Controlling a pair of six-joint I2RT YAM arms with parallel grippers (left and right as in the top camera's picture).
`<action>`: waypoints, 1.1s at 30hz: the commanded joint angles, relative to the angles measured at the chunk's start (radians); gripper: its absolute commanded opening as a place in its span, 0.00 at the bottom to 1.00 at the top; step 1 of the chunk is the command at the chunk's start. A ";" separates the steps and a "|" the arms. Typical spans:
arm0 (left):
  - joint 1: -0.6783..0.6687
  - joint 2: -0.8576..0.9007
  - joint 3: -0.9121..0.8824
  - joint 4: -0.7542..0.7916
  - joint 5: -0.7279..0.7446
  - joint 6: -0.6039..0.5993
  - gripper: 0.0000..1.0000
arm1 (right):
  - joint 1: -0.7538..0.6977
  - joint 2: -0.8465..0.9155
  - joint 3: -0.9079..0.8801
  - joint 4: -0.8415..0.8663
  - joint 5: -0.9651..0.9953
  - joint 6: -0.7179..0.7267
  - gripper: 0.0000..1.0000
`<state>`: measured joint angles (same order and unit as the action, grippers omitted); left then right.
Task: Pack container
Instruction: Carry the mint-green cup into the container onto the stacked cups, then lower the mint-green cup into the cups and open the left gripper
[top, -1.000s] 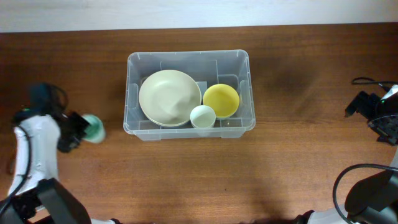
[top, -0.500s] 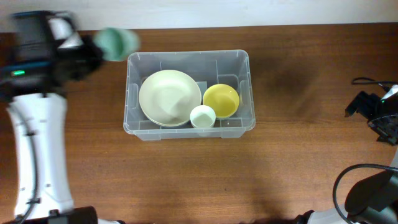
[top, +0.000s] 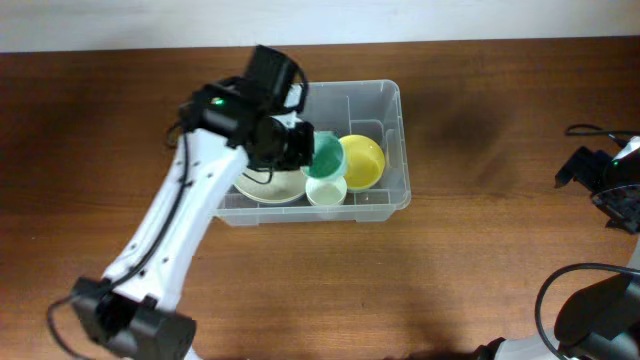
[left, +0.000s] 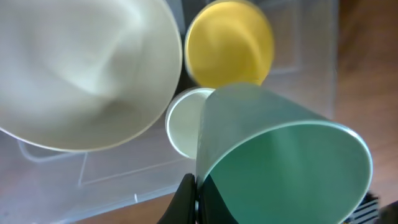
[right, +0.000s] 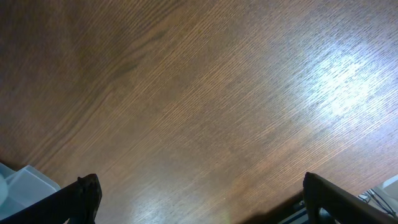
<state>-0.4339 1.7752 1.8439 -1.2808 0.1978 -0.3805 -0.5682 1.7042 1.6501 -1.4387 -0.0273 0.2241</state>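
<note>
Overhead: container (top: 392, 100) mid-bench (top: 480, 260), long axis left-right, mouth up. Left hand (top: 303, 150) is over it, clamped on a green cup (top: 324, 155). Left wrist: cup above white bowl (left: 181, 121), next to yellow bowl (left: 230, 40). Right wrist: right hand (right: 205, 199) spread wide, empty.

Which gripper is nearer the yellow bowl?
Left. Left gripper, holding a green cup, is over the container beside the yellow bowl; right gripper is far to its right.

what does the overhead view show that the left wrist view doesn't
Only overhead: the whole container, the left arm stretched over it, the right arm at the table's right edge. Only left wrist: the left gripper pinching the green cup's wall, close up. Both: that cup above the cream bowl, yellow bowl and small white bowl.
</note>
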 joint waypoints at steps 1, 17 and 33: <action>-0.007 0.049 0.005 -0.036 -0.038 0.019 0.01 | -0.002 -0.013 -0.001 0.000 0.002 -0.007 0.99; -0.007 0.133 0.005 -0.048 -0.010 0.031 0.29 | -0.002 -0.013 -0.001 0.000 0.002 -0.007 0.99; 0.152 0.124 0.174 -0.111 -0.114 0.046 1.00 | -0.002 -0.013 -0.001 0.000 0.002 -0.007 0.99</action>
<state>-0.3775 1.9068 1.9045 -1.3426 0.1368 -0.3542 -0.5678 1.7042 1.6501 -1.4387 -0.0273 0.2245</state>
